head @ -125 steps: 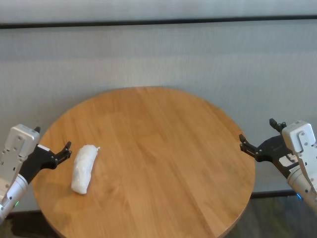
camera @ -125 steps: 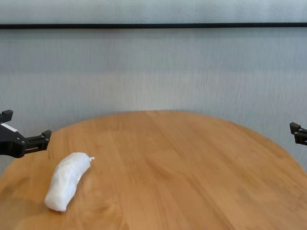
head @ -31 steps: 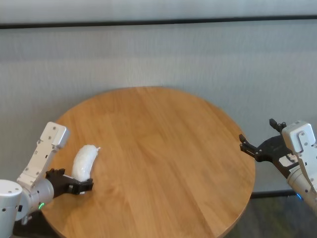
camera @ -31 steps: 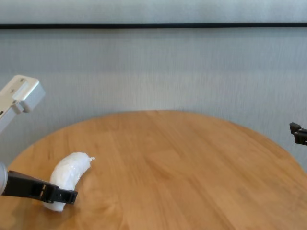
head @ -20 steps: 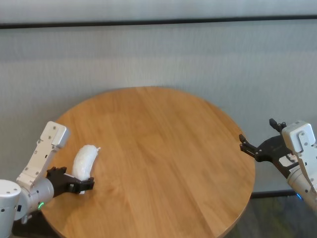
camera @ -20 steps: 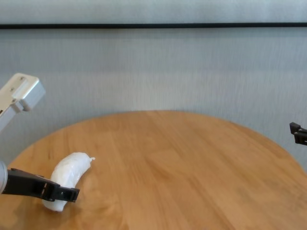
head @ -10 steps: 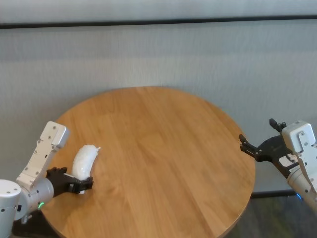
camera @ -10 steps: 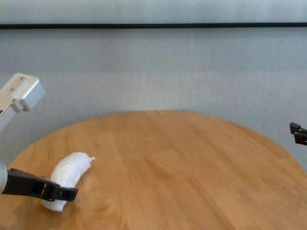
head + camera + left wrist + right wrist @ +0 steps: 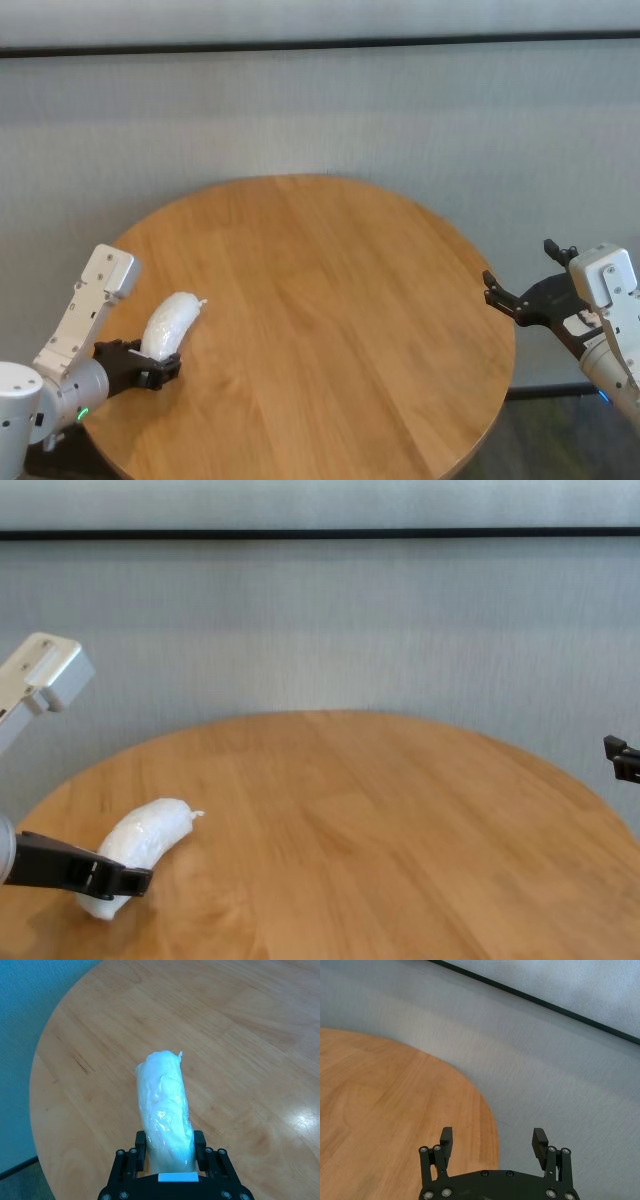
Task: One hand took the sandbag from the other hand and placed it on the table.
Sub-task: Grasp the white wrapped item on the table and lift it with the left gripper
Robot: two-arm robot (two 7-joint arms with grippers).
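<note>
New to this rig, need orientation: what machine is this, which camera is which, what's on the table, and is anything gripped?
It is a two-armed robot; each silver arm ends in a black two-finger gripper. Four cameras record it: one on the head looking down, one on the chest lower down, and one on each wrist looking out past the fingers.

On the round light-brown wooden table lies one thing: a white, soft, sausage-shaped sandbag in glossy wrap, with a small twisted tip at its far end.

The left gripper, on the arm with the green light, is at the table's left edge. In its wrist view the fingers sit against both sides of the sandbag's near end, so it looks gripped.

The right gripper is parked off the table's right edge, open and empty.
</note>
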